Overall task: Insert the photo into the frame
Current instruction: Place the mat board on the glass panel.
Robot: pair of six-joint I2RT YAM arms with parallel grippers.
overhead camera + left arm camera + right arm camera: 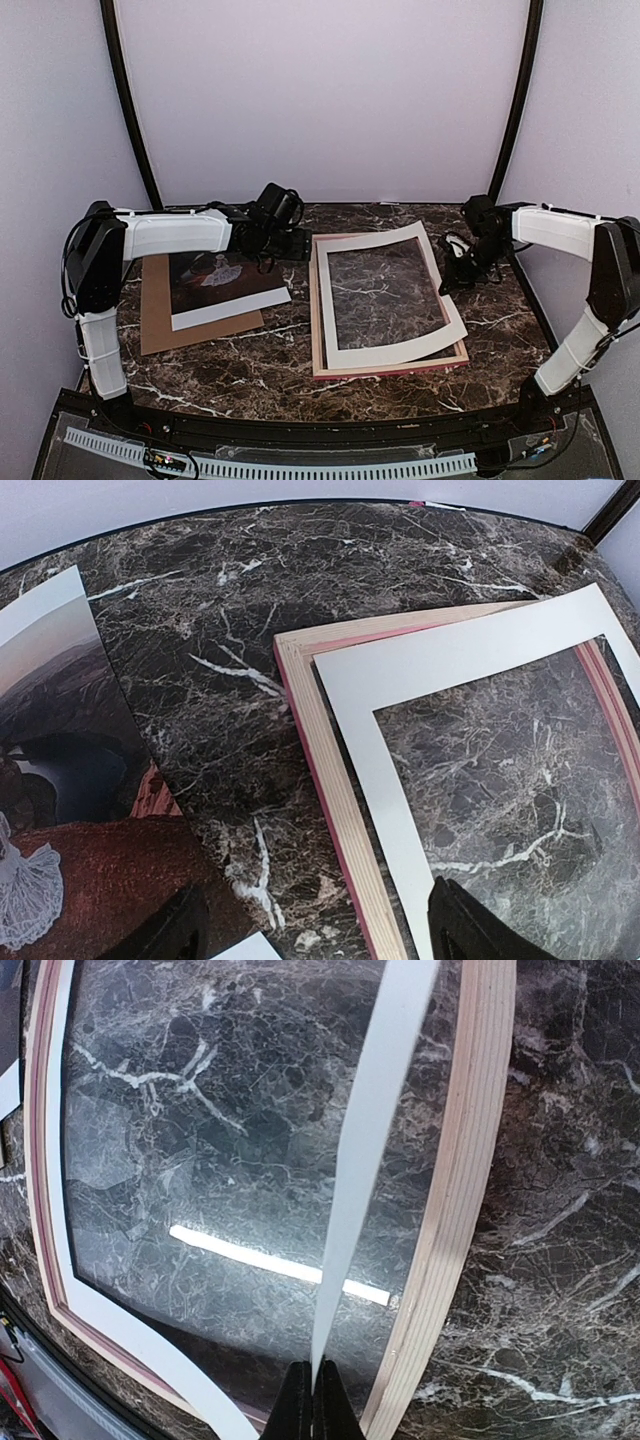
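The photo (225, 280), a dark scene with a small white-dressed figure, lies face up at the left (60, 780). The frame (390, 368) rests back up in the middle, its pale wood edge (330, 750) showing pink underneath. A white mat (395, 350) with a large window lies askew on it. My right gripper (318, 1400) is shut on the mat's right border (375, 1110), which is raised above the frame (465, 1160). My left gripper (320, 920) hangs open over the gap between photo and frame, holding nothing.
A brown cardboard board (160, 320) lies under the photo. A glossy clear pane (260, 1260) in the frame reflects a light strip. The marble table (280, 370) is ringed by a black rail and pale walls.
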